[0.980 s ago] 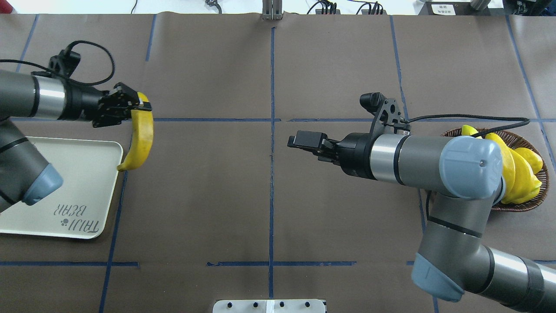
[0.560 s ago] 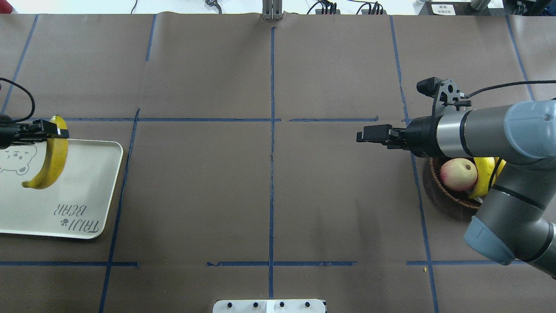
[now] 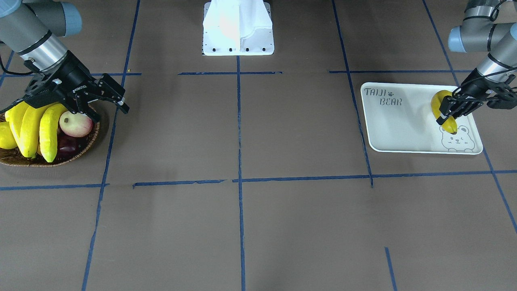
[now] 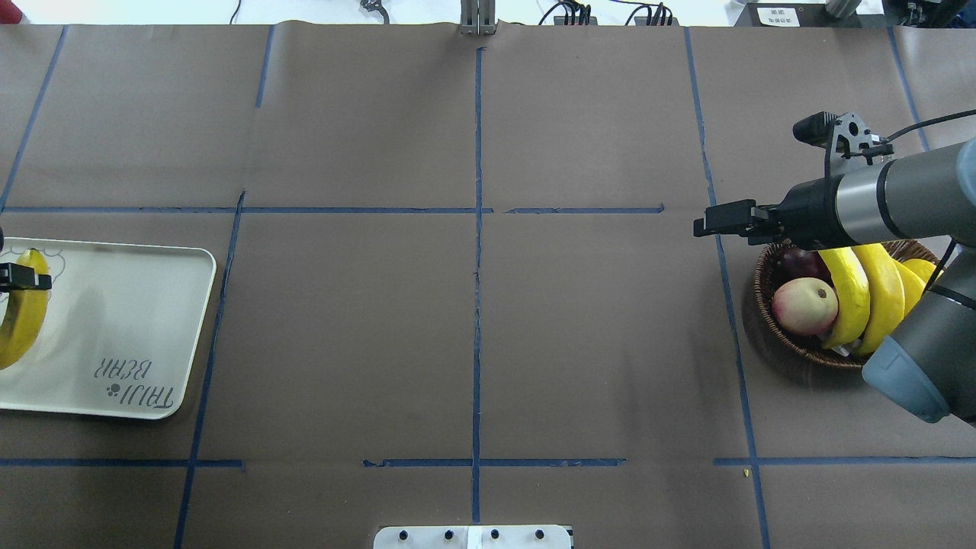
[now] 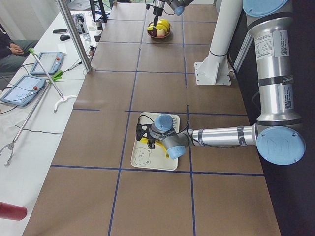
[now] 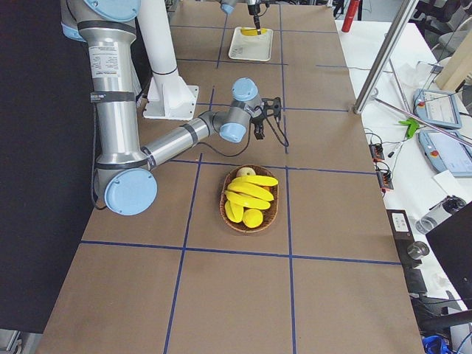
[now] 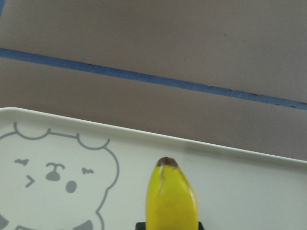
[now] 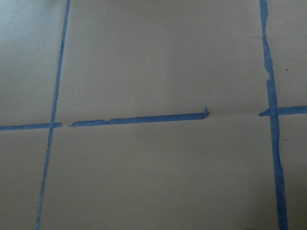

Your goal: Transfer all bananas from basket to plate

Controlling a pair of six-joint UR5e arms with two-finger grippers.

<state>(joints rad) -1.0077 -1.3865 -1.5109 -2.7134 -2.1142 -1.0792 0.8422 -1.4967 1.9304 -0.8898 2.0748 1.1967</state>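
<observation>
My left gripper is shut on one yellow banana and holds it over the left end of the white plate, near the bear face. The front-facing view shows this gripper, the banana and the plate. The left wrist view shows the banana's dark tip above the plate. My right gripper is open and empty beside the far left rim of the wicker basket. Three bananas lie in the basket.
The basket also holds a pink-red round fruit, a dark purple fruit and a stubby yellow fruit. Blue tape lines cross the brown table. The white robot base mount sits at the near edge. The right wrist view shows only table.
My left gripper has carried the banana leftward from beside the plate's corner to over the plate. My right arm has swung back right, from mid-table to the basket.
</observation>
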